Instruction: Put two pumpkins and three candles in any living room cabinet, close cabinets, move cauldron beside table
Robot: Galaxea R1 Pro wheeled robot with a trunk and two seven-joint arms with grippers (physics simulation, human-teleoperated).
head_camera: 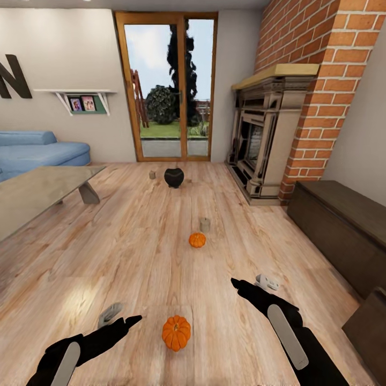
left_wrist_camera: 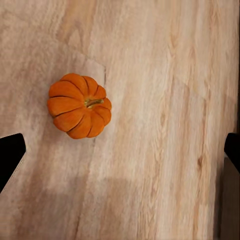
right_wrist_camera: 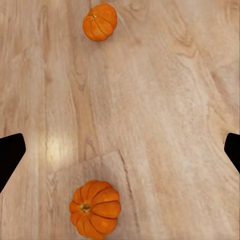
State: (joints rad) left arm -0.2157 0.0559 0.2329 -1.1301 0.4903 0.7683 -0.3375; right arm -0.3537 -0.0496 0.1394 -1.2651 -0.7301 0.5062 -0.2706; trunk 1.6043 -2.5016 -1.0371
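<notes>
One orange pumpkin (head_camera: 176, 332) (left_wrist_camera: 79, 105) lies on the plank floor close in front of me, just right of my open left gripper (head_camera: 122, 317) (left_wrist_camera: 120, 152). The second pumpkin (head_camera: 197, 239) sits farther out, with an upright candle (head_camera: 205, 224) just behind it. My right gripper (head_camera: 251, 282) (right_wrist_camera: 120, 150) hovers open over bare floor, and its wrist view takes in both pumpkins (right_wrist_camera: 95, 207) (right_wrist_camera: 100, 22). The black cauldron (head_camera: 173, 177) stands near the glass doors, a second candle (head_camera: 152, 175) to its left. The dark cabinet (head_camera: 343, 225) runs along the right wall. The grey table (head_camera: 37, 190) is at the left.
A brick fireplace (head_camera: 262, 145) stands at the right beyond the cabinet. A blue sofa (head_camera: 37, 153) sits behind the table, and wood-framed glass doors (head_camera: 171, 86) close the far wall. Another dark-brown piece (head_camera: 370, 327) juts in at the lower right.
</notes>
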